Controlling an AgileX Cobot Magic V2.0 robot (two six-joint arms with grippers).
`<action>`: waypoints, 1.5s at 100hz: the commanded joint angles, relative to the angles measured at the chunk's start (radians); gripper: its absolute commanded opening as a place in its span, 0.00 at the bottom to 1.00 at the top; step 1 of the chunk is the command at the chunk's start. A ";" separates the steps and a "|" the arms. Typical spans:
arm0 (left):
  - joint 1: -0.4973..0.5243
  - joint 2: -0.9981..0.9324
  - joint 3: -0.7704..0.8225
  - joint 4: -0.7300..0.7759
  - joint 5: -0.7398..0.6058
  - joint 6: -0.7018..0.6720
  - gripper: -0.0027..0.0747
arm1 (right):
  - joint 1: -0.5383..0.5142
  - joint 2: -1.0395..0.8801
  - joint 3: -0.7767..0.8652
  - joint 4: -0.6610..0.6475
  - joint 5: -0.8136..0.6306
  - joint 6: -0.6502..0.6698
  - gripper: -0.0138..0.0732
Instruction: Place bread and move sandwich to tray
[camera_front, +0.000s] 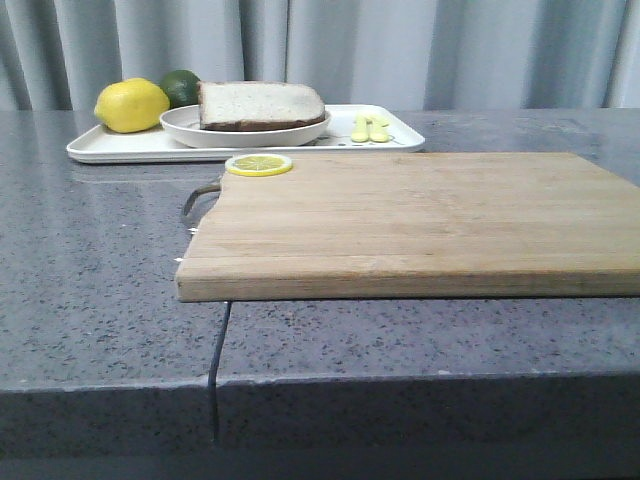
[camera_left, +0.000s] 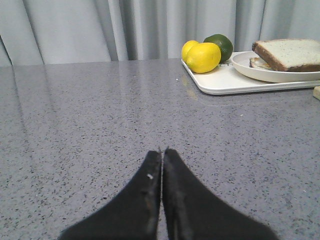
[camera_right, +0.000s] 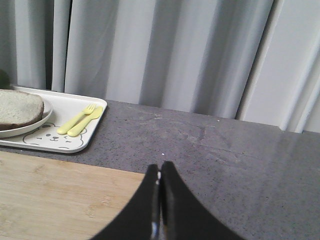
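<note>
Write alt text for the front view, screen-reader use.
A large rectangular wooden cutting board lies on a grey speckled stone counter, a round lemon slice on its far left corner. Behind it, a flat white rectangular tray carries a round white plate with a brown-crusted bread sandwich, a yellow lemon, a green lime and pale yellow cutlery.

The desk is a grey speckled stone slab filling the lower frame, with a seam running down to its front edge at lower centre. A wooden cutting board lies flat on it at centre right. Behind it, at upper left, the white tray rests directly on the stone, close to the board's back edge.
</note>
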 joint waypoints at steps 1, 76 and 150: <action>0.004 -0.032 0.017 -0.004 -0.074 -0.007 0.01 | -0.006 0.002 -0.029 -0.009 -0.081 -0.001 0.02; 0.004 -0.032 0.017 -0.004 -0.074 -0.007 0.01 | -0.006 -0.135 0.238 -0.022 -0.173 0.054 0.02; 0.004 -0.032 0.017 -0.004 -0.074 -0.007 0.01 | -0.006 -0.449 0.488 -0.051 -0.154 0.141 0.02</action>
